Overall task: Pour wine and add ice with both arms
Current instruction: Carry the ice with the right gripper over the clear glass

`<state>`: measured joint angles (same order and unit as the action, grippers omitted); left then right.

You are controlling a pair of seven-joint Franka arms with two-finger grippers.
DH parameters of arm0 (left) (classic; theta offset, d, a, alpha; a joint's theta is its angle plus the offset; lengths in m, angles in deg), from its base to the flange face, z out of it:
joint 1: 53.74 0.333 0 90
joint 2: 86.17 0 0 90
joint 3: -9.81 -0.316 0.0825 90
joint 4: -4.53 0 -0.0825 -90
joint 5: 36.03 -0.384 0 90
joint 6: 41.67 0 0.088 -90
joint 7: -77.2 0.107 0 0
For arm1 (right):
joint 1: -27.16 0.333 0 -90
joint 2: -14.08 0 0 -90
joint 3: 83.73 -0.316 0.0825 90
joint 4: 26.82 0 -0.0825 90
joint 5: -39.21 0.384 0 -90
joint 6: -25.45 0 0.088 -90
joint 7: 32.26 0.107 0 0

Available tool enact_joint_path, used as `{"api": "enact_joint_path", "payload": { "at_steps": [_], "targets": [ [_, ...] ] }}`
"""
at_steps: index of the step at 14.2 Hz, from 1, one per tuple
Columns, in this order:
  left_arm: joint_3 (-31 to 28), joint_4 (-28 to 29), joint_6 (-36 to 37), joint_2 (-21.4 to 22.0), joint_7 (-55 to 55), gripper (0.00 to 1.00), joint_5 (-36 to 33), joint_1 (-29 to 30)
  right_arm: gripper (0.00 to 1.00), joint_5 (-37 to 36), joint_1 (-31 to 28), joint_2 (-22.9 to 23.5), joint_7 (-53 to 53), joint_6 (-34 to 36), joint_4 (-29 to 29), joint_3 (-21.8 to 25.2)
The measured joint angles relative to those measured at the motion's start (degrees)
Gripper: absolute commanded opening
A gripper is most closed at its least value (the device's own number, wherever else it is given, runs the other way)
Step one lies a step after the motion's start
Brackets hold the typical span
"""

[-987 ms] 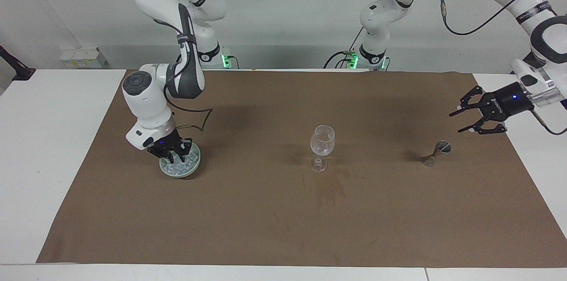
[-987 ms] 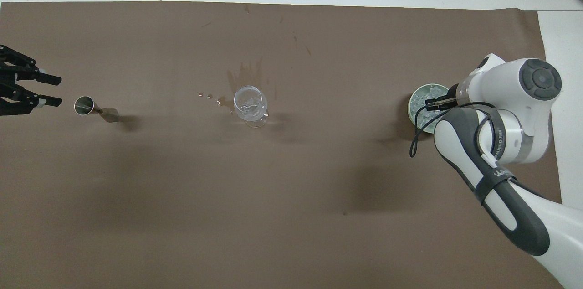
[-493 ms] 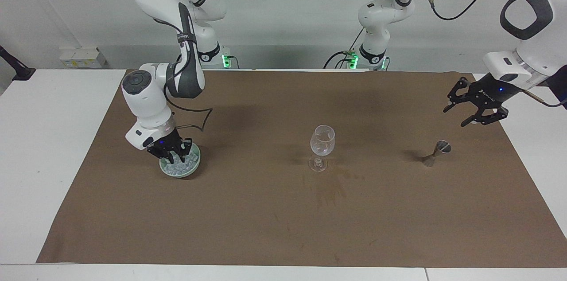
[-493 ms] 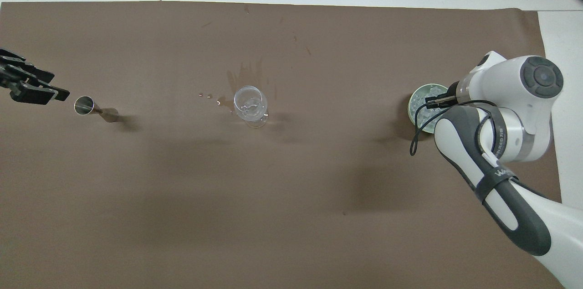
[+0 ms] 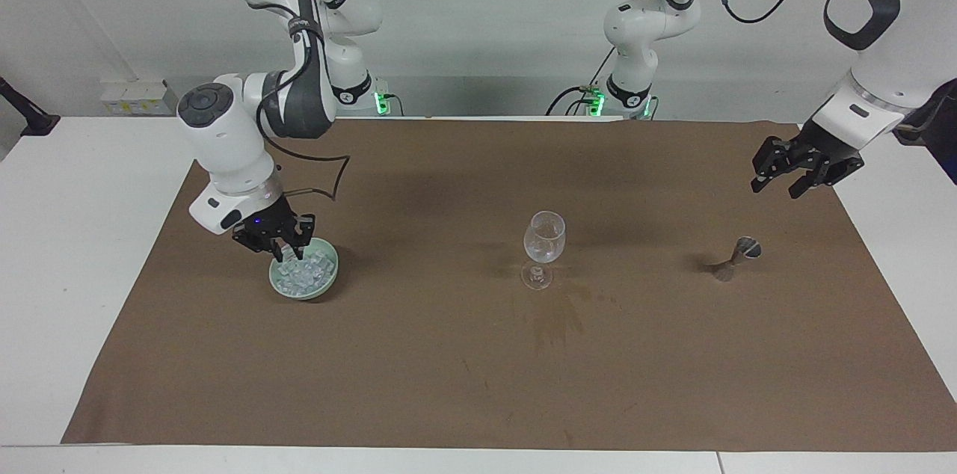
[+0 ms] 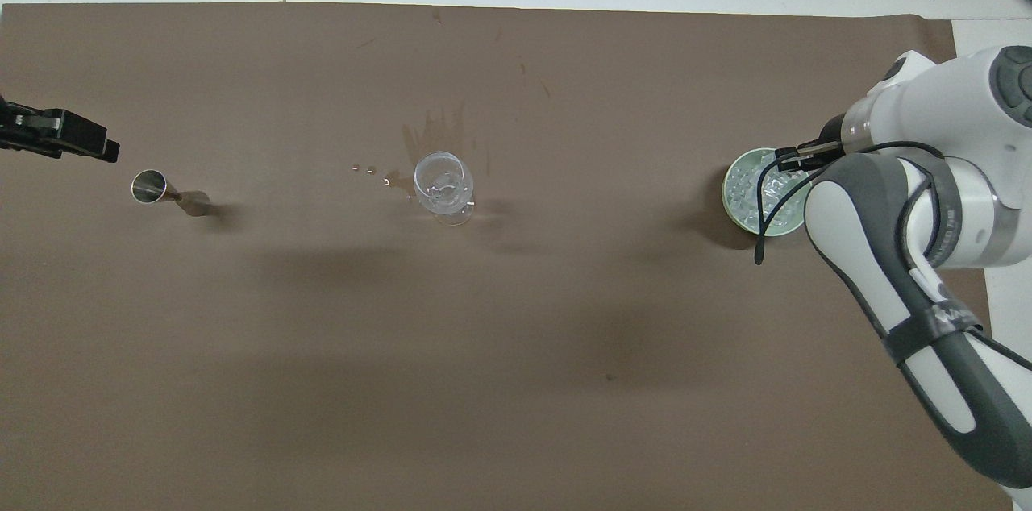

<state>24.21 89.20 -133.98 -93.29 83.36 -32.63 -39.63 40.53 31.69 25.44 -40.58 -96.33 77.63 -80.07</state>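
Item: ice (image 5: 305, 276), a heap of small clear cubes in a pale green bowl (image 5: 329, 285) at the right arm's end of the worktop (image 5: 478, 384).
Held piece: right gripper (image 5: 286, 256) just above the heap, fingertips pinched on what looks like one cube.
Destination: stemmed glass (image 5: 544, 238), upright mid-worktop, well apart from the bowl; something pale already lies at its bottom.
Wine vessel: metal jigger (image 5: 736, 256), standing at the left arm's end.
Left gripper (image 5: 797, 173): in the air, over the worktop between the jigger and the robots, fingers parted, empty.
Handling advice: lift straight up clear of the bowl rim, keep the pinch firm since wet ice likely slips, travel level, release low inside the glass mouth so the cube neither bounces nor tips the stem.
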Motion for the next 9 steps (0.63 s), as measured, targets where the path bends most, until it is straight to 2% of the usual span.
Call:
{"api": "enact_joint_path", "payload": {
  "at_steps": [4, 8, 9],
  "targets": [
    [0.02, 0.09, 2.34, 3.64, -5.28, 0.75, -4.24, -2.86, 0.0, 0.01, 0.39, -2.21, 4.1, 6.78, -4.85, -2.33],
    [-0.11, 0.12, 4.88, 6.28, -8.75, 0.8, -4.87, -3.67, 0.0, 0.01, 0.51, -2.38, 12.77, 9.6, -8.91, -8.12],
    [-0.26, 0.15, 5.41, 6.66, -8.93, 0.86, -4.91, -3.67, 0.0, 0.01, 0.56, -2.38, 16.02, 9.63, -9.47, -10.14]
  ]
}}
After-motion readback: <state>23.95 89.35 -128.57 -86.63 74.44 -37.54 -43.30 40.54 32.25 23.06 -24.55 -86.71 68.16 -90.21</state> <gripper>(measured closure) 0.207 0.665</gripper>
